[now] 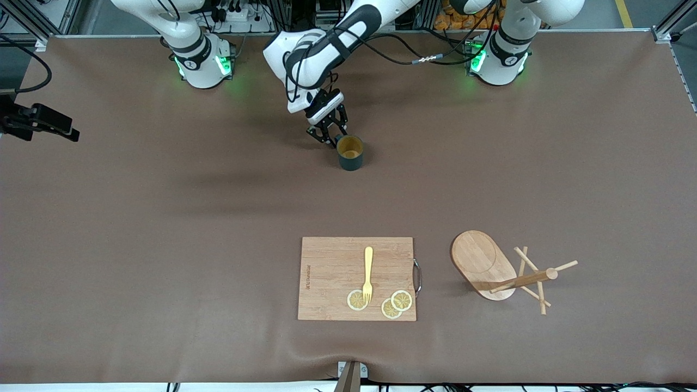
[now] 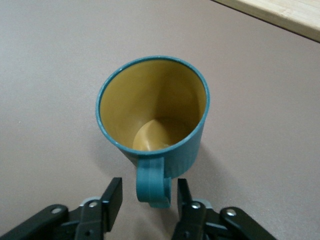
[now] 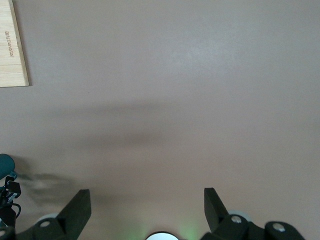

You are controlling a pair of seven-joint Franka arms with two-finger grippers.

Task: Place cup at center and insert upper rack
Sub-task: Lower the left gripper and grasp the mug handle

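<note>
The dark teal cup [image 1: 350, 153] stands upright on the brown table, yellowish inside, toward the robots' side of the middle. In the left wrist view the cup [image 2: 152, 115] has its loop handle [image 2: 152, 185] between my left gripper's two fingers, with a gap on each side. My left gripper [image 1: 326, 136] [image 2: 148, 197] is open and low at the cup. The upper rack, a wooden mug tree [image 1: 509, 269], stands upright near the front camera, toward the left arm's end. My right gripper [image 3: 147, 205] is open and empty over bare table, at the left edge of the front view.
A rectangular wooden cutting board [image 1: 326, 272] lies beside the mug tree, nearer the front camera than the cup. It carries a yellow fork [image 1: 368, 272] and three lemon slices [image 1: 401, 300]. Its corner shows in the right wrist view [image 3: 12, 45].
</note>
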